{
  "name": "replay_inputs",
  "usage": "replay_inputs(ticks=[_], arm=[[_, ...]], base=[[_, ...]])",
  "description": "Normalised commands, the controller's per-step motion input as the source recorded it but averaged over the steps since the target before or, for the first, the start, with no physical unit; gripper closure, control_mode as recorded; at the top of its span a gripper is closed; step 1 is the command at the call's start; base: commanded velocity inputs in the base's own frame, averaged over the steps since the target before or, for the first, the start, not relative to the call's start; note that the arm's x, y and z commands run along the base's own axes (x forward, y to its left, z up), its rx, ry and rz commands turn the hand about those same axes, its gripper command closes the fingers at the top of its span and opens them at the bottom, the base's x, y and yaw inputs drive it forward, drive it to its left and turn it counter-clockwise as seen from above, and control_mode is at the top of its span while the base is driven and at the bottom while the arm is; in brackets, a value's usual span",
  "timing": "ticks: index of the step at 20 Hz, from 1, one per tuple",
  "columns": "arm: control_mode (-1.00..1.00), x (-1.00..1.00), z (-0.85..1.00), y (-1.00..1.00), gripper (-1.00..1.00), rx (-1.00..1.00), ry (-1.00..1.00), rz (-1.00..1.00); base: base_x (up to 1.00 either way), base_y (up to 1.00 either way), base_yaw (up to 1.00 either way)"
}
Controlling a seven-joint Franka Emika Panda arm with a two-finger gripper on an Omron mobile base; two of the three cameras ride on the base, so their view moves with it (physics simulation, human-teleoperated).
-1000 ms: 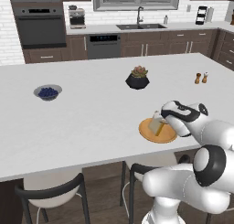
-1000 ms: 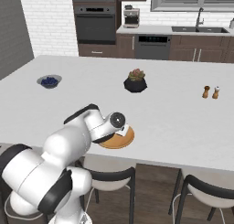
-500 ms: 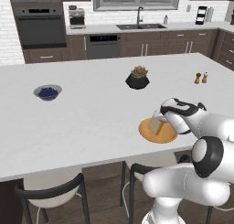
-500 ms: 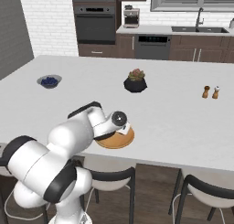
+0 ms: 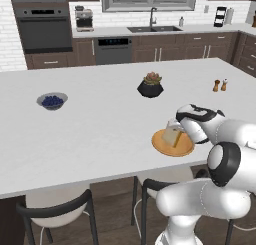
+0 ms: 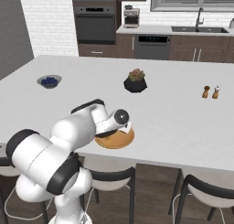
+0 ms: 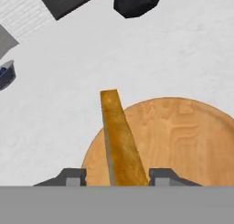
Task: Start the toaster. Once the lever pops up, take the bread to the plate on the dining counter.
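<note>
The bread (image 5: 172, 137) stands on its edge, leaning, on the orange-tan plate (image 5: 164, 148) near the front edge of the dining counter (image 5: 100, 134). My gripper (image 5: 175, 127) hangs just above the slice. In the hand view the bread (image 7: 119, 141) runs crust-up between the two fingertips (image 7: 75, 176) over the plate (image 7: 183, 136). The gripper (image 7: 119, 177) is open: a gap shows on the left of the slice, while the right fingertip is close against it. In the right base view the plate (image 6: 114, 141) lies under the hand. The toaster and its lever are out of view.
A small grey bowl of blueberries (image 5: 52, 100) sits at the counter's left. A dark pot with a plant (image 5: 150, 85) stands behind the plate, with salt and pepper shakers (image 5: 220, 85) at the right. Dark chairs (image 5: 55, 209) line the near side.
The jaws have parted from the bread, which now rests on the plate. The arm has risen a little.
</note>
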Motion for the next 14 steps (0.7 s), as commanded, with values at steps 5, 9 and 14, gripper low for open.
replay_inputs(ticks=[5,9,14], arm=[[-1.0,-0.01,0.0,-0.44,-1.0,0.0,0.0,0.0],[-1.0,-0.02,0.0,-0.48,-1.0,-0.01,0.0,0.0],[-1.0,-0.11,0.0,-0.43,-1.0,-0.05,0.0,0.0]], base=[[0.0,0.0,0.0],[0.0,0.0,0.0],[0.0,0.0,0.0]])
